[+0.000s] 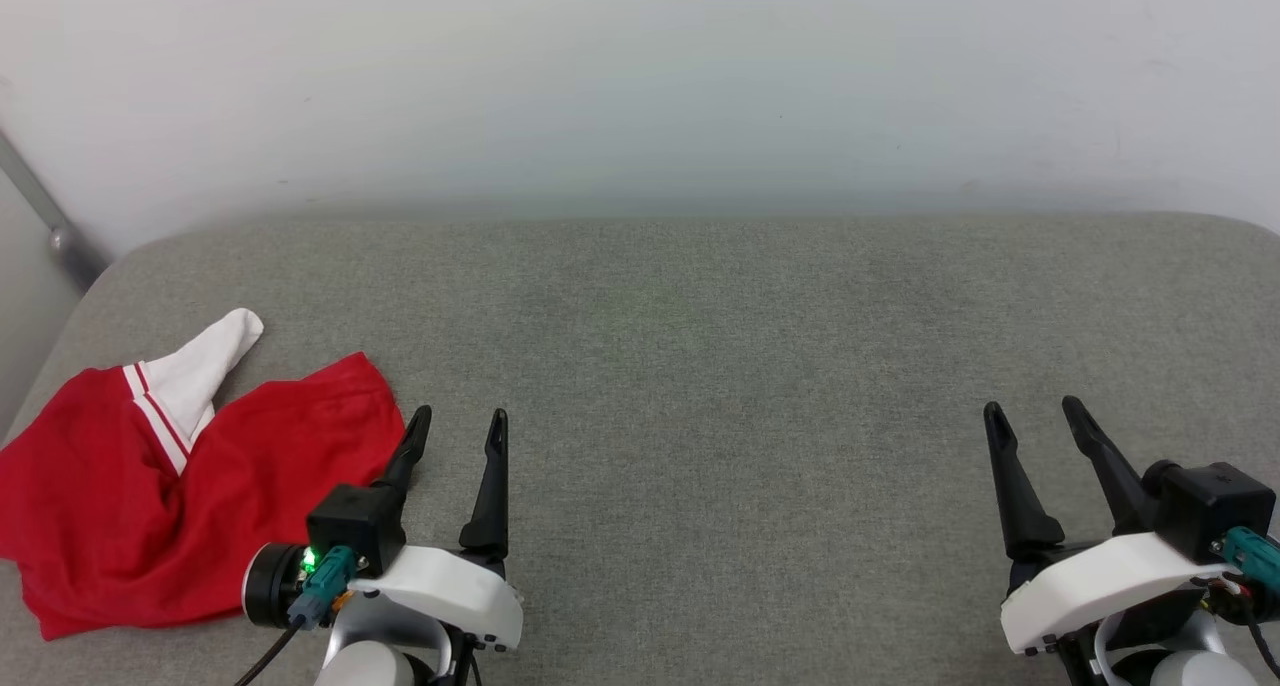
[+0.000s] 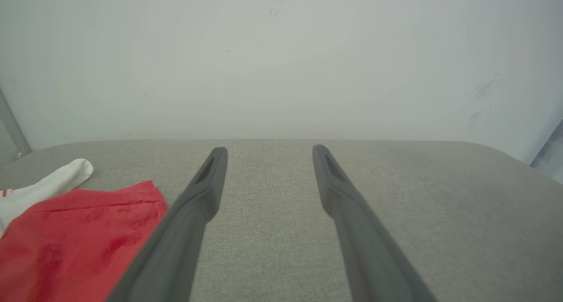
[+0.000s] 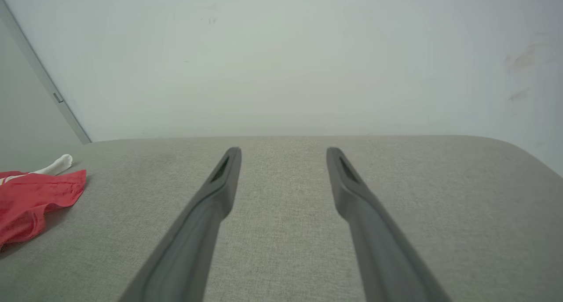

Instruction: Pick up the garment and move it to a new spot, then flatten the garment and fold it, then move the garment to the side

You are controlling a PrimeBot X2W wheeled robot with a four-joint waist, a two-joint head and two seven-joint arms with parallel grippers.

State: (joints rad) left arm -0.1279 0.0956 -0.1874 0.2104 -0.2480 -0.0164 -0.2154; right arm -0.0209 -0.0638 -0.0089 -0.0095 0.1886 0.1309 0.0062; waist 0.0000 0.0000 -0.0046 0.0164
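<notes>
rail (image 1: 40,206): grey metal strip at 10 o'clock of head view; slants down the wall to the pad's far left corner
shirt (image 1: 120,506): at 8 o'clock of head view, on the pad's left near part; red, crumpled, not flat; lies loose, nothing grips it; no print visible; in left wrist view (image 2: 74,244) at 8 o'clock; in right wrist view (image 3: 31,196) at 9 o'clock, well apart from that gripper's fingers
sleeve (image 1: 205,366): white, red-and-white striped trim at its base; sticks out of the shirt toward 1 o'clock; lies on the pad
left gripper (image 1: 460,414): at 7 o'clock of head view; fingers point to 12 o'clock; fingers spread wide, nothing between them; its left finger just beside the shirt's right edge, contact cannot be told; in its own wrist view (image 2: 269,149) bare pad shows between the fingers, shirt off at 8 o'clock
pad (image 1: 700,366): grey woven fabric, rounded far corners; fills the middle; bare between the two grippers
right gripper (image 1: 1032,406): at 5 o'clock of head view; fingers lean toward 11 o'clock; spread wide, holding nothing; over bare pad; same in its wrist view (image 3: 283,150)
wall (image 1: 640,86): pale, plain, at 12 o'clock behind the pad; faint scuffs
</notes>
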